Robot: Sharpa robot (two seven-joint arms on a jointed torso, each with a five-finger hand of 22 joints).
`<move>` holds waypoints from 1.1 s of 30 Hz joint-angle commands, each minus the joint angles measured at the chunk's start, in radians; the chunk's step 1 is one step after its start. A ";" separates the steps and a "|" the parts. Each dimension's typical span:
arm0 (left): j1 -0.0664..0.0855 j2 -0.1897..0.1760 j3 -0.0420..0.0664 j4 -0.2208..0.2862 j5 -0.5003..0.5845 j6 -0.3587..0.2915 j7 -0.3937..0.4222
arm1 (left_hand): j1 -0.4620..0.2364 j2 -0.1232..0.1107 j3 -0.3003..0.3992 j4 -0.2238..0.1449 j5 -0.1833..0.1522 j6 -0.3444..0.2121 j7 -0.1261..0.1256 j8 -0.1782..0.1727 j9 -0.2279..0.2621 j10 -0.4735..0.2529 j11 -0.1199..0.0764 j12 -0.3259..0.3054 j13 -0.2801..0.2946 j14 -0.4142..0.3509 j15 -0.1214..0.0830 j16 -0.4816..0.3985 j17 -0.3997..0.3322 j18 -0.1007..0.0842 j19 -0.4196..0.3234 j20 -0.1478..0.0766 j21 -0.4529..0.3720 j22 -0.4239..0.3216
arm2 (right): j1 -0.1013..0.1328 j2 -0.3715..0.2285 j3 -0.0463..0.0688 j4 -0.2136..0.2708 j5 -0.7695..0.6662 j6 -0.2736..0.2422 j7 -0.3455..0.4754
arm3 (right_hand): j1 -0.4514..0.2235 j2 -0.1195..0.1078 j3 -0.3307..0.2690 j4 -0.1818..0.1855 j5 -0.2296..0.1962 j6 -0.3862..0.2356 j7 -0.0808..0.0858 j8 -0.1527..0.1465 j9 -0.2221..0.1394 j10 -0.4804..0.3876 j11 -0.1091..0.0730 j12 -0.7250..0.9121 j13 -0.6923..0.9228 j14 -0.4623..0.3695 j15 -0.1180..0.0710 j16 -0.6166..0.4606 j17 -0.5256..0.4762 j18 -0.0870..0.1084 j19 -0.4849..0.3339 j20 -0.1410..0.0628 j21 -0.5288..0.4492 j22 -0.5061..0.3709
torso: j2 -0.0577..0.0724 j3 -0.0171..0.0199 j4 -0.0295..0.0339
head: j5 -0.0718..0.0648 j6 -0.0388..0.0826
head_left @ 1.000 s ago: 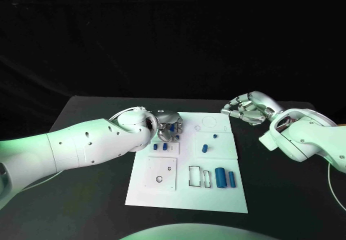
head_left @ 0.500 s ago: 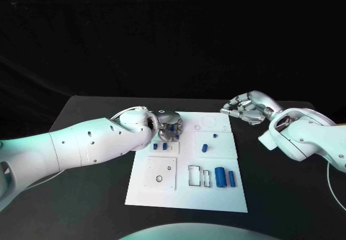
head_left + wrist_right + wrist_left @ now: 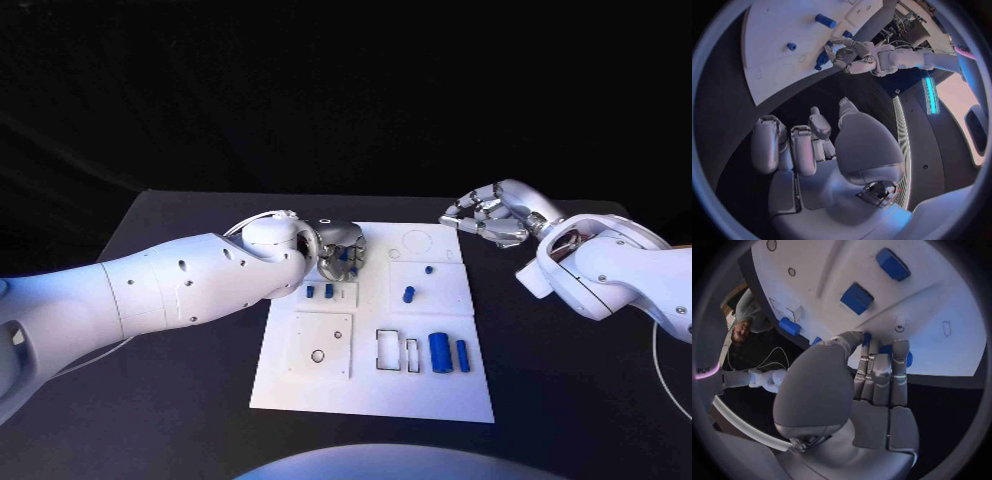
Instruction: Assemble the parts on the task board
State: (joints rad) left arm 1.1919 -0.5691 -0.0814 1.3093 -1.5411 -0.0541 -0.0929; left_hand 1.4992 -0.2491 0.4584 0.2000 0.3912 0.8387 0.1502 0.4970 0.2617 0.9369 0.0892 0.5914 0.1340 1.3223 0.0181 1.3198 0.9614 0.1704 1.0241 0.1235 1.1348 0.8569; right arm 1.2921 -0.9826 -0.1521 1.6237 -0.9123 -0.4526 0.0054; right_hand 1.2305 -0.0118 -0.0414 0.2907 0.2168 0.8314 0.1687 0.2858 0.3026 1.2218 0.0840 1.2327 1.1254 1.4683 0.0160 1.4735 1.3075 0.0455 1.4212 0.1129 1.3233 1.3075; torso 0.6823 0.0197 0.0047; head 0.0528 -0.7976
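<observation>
the white task board (image 3: 378, 395) lies flat in the middle of the black bench (image 3: 188, 400). the left hand (image 3: 338, 251) is down at the board's far left corner, its fingers curled around a blue part (image 3: 887, 351) that shows between them in the left wrist view; it is grasping that piece, with the fingertips (image 3: 901, 347) a little above the board's surface. just nearer the robot than this hand, two small blue parts (image 3: 319, 291) stand side by side on the board. a single blue part (image 3: 410, 295) lies near the board's middle, and a tiny blue piece (image 3: 430, 270) sits just beyond it. toward the near right of the board, two longer blue parts (image 3: 449, 354) lie parallel, touching or nearly so, just beside two empty rectangular outlines (image 3: 400, 351). a square plate area with small holes (image 3: 322, 345) takes up the near left of the board.

the right hand (image 3: 493, 219) hovers over the bare bench off the board's far right corner, apart from the board. its fingers (image 3: 792, 145) are bent inward with nothing in them, clenched loosely on air.
</observation>
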 commanded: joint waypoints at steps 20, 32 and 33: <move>-0.003 -0.010 0.000 0.006 0.035 -0.066 0.043 | 0.022 0.032 0.048 -0.054 -0.016 0.081 -0.006 -0.032 -0.011 0.095 -0.013 -0.062 -0.025 0.066 -0.011 0.055 0.058 -0.031 0.084 -0.010 0.094 0.115 | -0.001 0.001 0.000 0.000 -0.005 0.004 0.006 | 0.006 0.009 -0.009 0.001 0.005 -0.008 -0.001 0.007 -0.002 -0.007 0.001 -0.003 0.000 0.048 -0.006 -0.005 0.031 0.019 -0.007 0.003 -0.004 0.095 | -0.002 0.0001 0.0013 | 0.002 0.006; -0.003 -0.095 0.035 0.100 0.110 -0.076 0.051 | 0.011 0.027 0.048 -0.060 -0.018 0.088 -0.005 -0.042 -0.013 0.105 -0.012 -0.077 -0.028 0.070 -0.011 0.057 0.056 -0.032 0.087 -0.010 0.100 0.122 | -0.001 0.001 0.000 -0.003 -0.005 0.003 0.006 | 0.008 0.010 -0.010 0.000 0.006 -0.008 -0.001 0.008 -0.002 -0.006 0.001 -0.002 0.001 0.049 -0.006 -0.005 0.031 0.020 -0.008 0.003 -0.007 0.094 | -0.003 0.0005 0.0033 | 0.005 0.016; -0.003 -0.103 0.037 0.107 0.115 -0.075 0.049 | 0.009 0.026 0.048 -0.060 -0.018 0.089 -0.005 -0.042 -0.013 0.106 -0.012 -0.078 -0.028 0.070 -0.011 0.057 0.056 -0.032 0.088 -0.010 0.100 0.123 | -0.001 0.000 0.000 -0.003 -0.005 0.003 0.006 | 0.008 0.010 -0.010 0.000 0.006 -0.008 -0.001 0.008 -0.002 -0.006 0.001 -0.002 0.001 0.049 -0.006 -0.005 0.031 0.020 -0.008 0.003 -0.007 0.094 | -0.004 0.0008 0.0042 | 0.005 0.016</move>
State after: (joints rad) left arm 1.1890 -0.6691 -0.0450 1.4079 -1.4722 -0.1161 -0.0552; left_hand 1.5197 -0.2204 0.5065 0.1458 0.3777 0.9207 0.1465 0.4583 0.2491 1.0351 0.0768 0.5186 0.1062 1.3830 0.0073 1.3728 1.0178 0.1543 1.1027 0.1128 1.2317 0.9787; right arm 1.2919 -0.9825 -0.1521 1.6209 -0.9125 -0.4528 0.0051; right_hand 1.2345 -0.0079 -0.0481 0.2896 0.2168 0.8314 0.1687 0.2898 0.3019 1.2218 0.0840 1.2327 1.1256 1.4683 0.0160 1.4735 1.3074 0.0455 1.4176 0.1165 1.3197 1.3081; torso 0.6794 0.0197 0.0071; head 0.0568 -0.7824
